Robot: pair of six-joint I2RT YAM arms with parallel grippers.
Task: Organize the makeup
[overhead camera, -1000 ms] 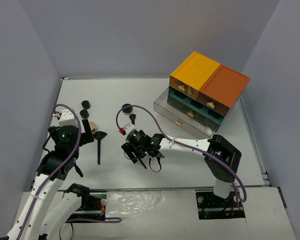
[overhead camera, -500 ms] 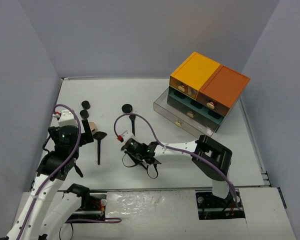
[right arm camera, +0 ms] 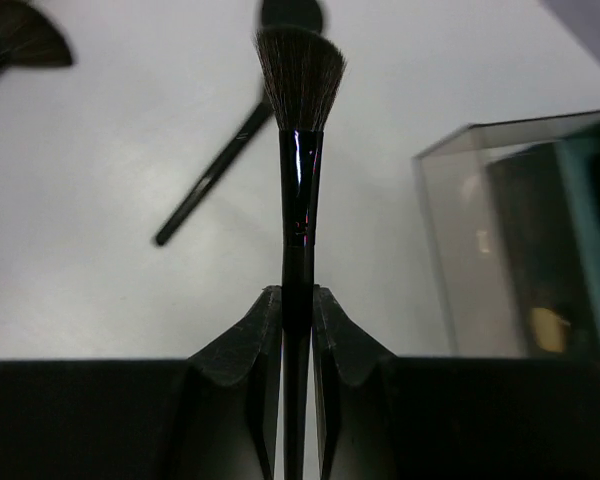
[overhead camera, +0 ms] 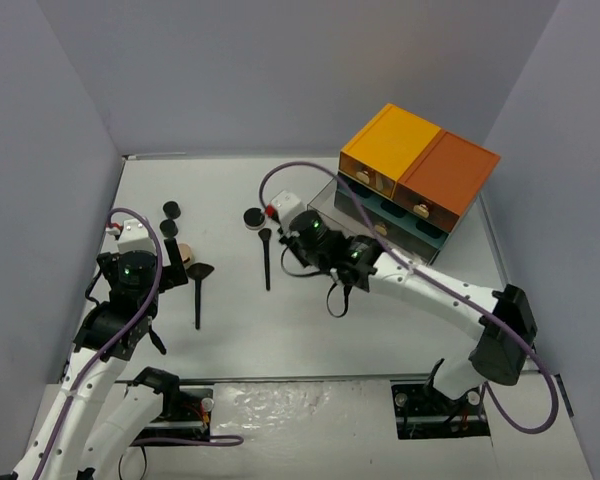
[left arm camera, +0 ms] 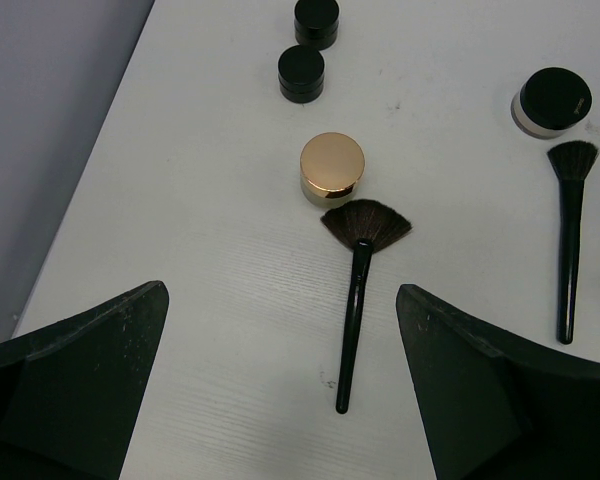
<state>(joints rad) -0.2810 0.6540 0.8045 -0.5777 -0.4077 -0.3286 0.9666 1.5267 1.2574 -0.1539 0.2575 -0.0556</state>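
Currently R fingers (right arm camera: 298, 295) clamp slim brush (right arm camera: 300, 150) by its handle, bristles fwd, long axis in line w/ fingers; clear box (right arm camera: 460, 230) close beside it. L fingers (left arm camera: 280, 290) spread open above fan brush (left arm camera: 355, 290) on worktop (left arm camera: 210, 250), handle toward them.

Top view: steeply down on tabletop (overhead camera: 280, 335). Wrist views: close, past own fingers (left arm camera: 80, 380); all share the fan brush (left arm camera: 368, 222).

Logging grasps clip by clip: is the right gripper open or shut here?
Shut on the black brush. In the wrist view, both fingers of the right gripper press against its handle.
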